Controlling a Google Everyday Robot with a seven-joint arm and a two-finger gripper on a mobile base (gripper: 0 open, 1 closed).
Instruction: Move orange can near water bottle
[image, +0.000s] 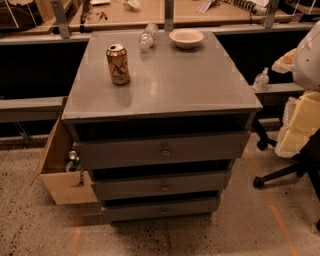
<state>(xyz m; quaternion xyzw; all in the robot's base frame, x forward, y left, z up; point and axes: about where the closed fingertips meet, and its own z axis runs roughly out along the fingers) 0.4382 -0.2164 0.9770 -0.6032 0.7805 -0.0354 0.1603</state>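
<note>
The orange can (118, 64) stands upright on the left part of the grey cabinet top (175, 85), orange-gold with dark scribbles and a silver top. The water bottle (147, 36), clear and crinkled, lies on its side at the far edge of the top, a little behind and to the right of the can, with a gap between them. My gripper shows at the right edge of the camera view.
A white bowl (186, 38) sits at the far edge, right of the bottle. The cabinet has three drawers (162, 150). A cardboard box (60, 175) holding bottles stands at its left. A pump-top bottle (261, 80), an office chair (280, 175) and my pale bulky gripper (302, 115) are at the right.
</note>
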